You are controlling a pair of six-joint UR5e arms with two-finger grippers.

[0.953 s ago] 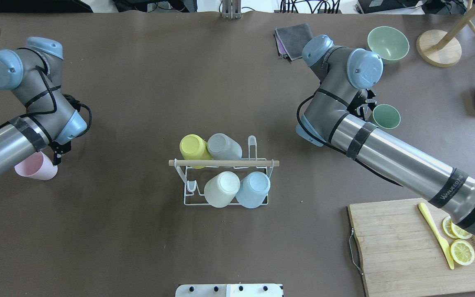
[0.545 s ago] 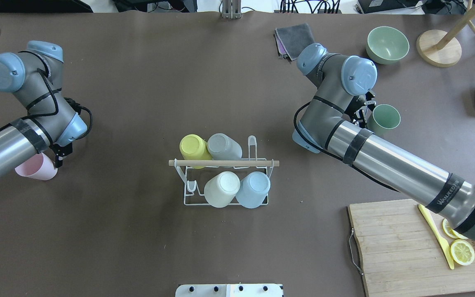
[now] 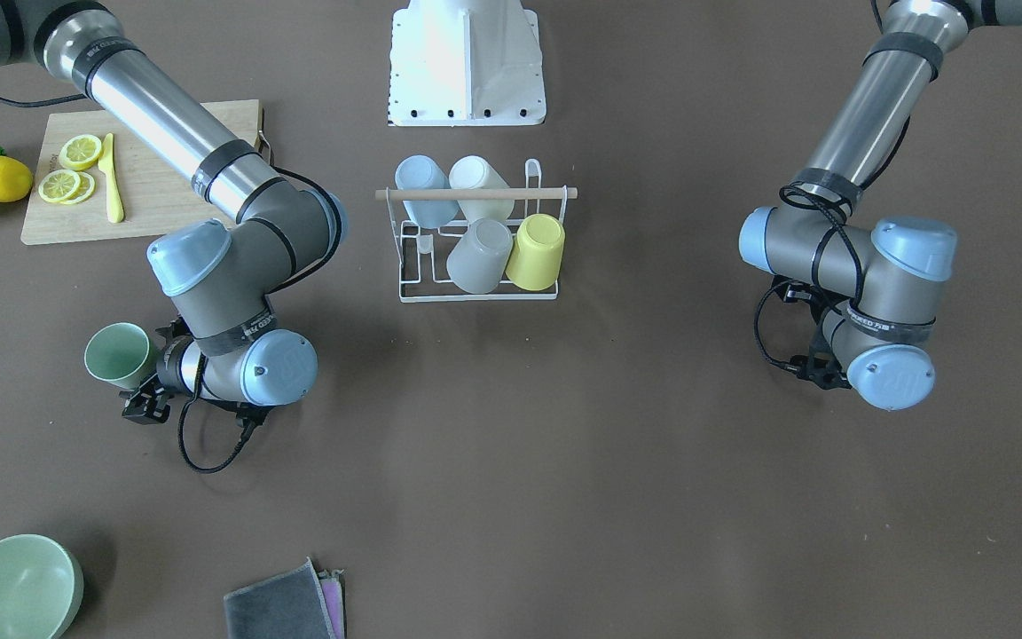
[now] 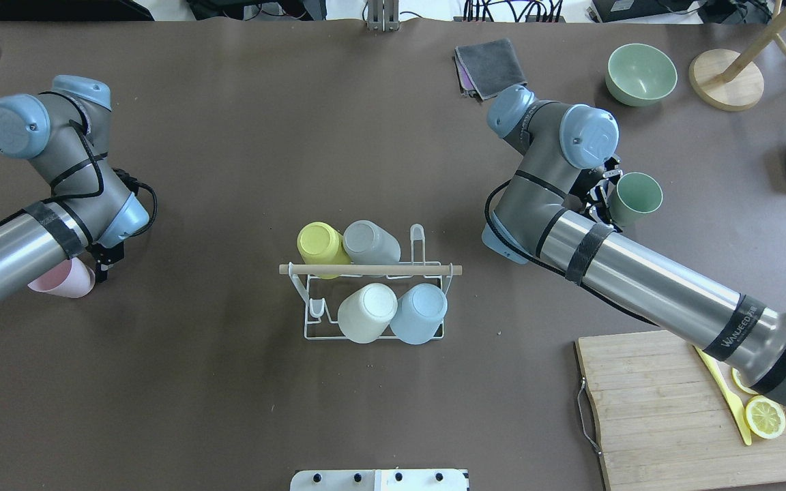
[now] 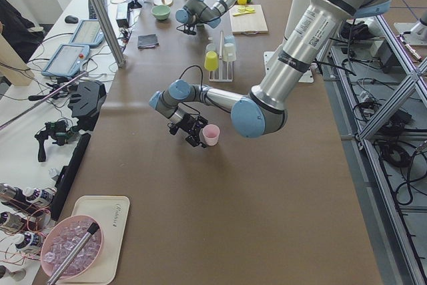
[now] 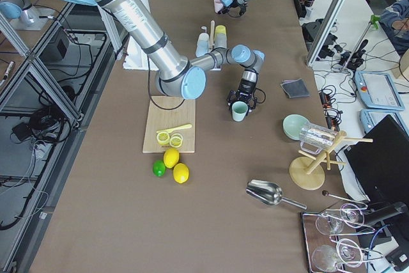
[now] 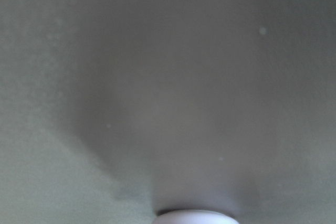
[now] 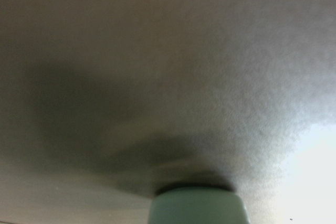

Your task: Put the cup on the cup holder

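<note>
Open left gripper at pink cup (image 4: 65, 281), open right gripper at green cup (image 4: 637, 196), both well apart from cup holder (image 4: 372, 269)

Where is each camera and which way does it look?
Front: across the table, facing the robot, looking down at the rack; both arms and the base show.
Overhead: behind the robot, looking forward and down; both arms.
Left side: table's end, looking along it; left arm near, with pink cup.
Right side: opposite end; right arm near, with green cup.
Left wrist: looks at the table past the pink cup's edge; no arm shows.
Right wrist: same, past the green cup.
Shared: front and overhead both show the rack, mirrored.
</note>
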